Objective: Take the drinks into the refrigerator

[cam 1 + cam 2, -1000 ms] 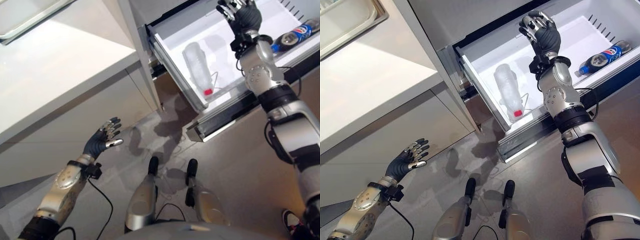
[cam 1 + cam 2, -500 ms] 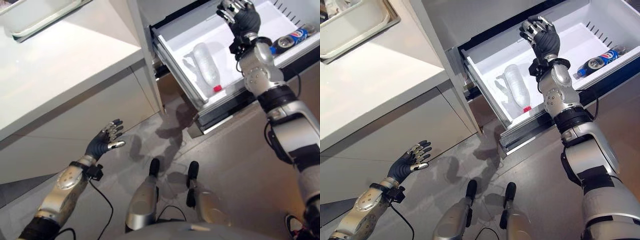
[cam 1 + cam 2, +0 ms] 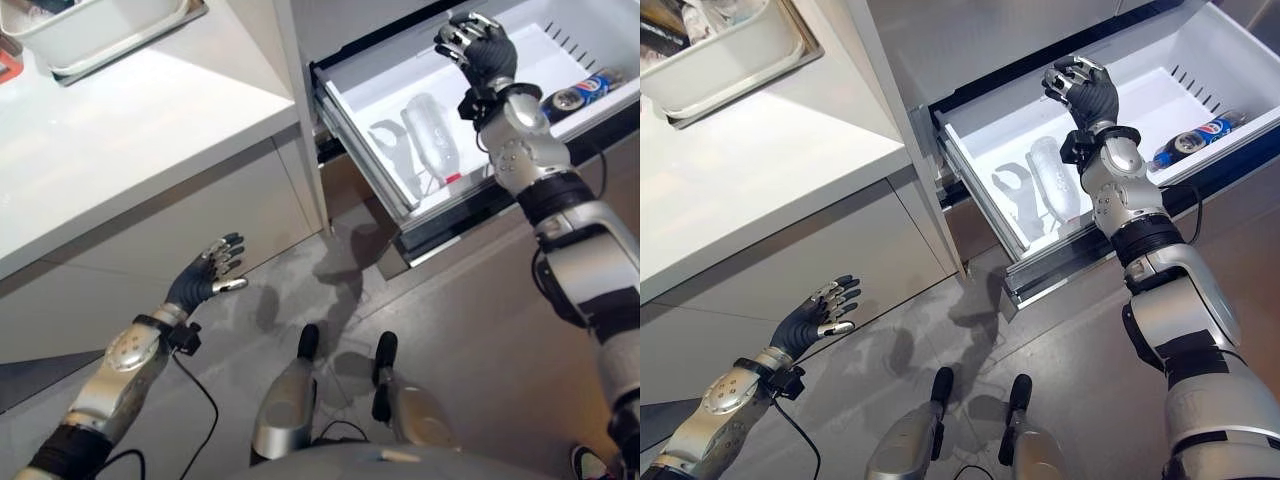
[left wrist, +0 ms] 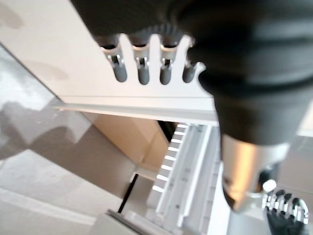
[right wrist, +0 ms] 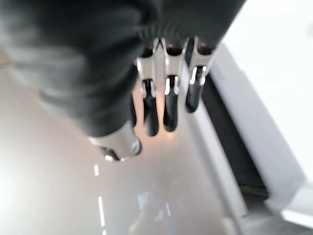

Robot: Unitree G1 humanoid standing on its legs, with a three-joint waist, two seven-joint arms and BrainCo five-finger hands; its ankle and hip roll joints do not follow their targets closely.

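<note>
Our right arm reaches up over the open refrigerator drawer, the right hand raised above its white floor with fingers loosely curled and holding nothing. Below the wrist, a clear bottle lies on its side in the drawer; a blue soda bottle lies at the drawer's far right end. Our left hand hangs low beside the white counter, fingers spread, empty.

We see our left robot hand with relaxed fingers, holding nothing. Beyond them lies the pulled-out refrigerator drawer, floor beside it.
</note>
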